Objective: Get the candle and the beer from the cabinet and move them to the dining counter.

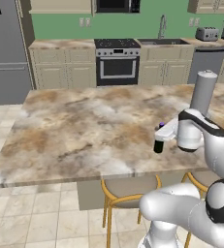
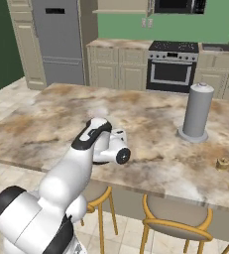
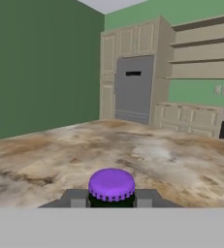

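Observation:
The beer is a dark bottle with a purple cap. It stands upright over the near right part of the dining counter. My gripper is shut on it just below the cap, and a finger shows on each side. I cannot tell whether the bottle's base touches the stone. The candle, a small tan stub, sits on the counter to the right, apart from my hand. A beige wall cabinet shows at the far top right.
A tall grey cylinder on a round base stands on the counter right of my hand. Yellow-legged stools are tucked under the near edge. Stove, sink, toaster and fridge line the far wall.

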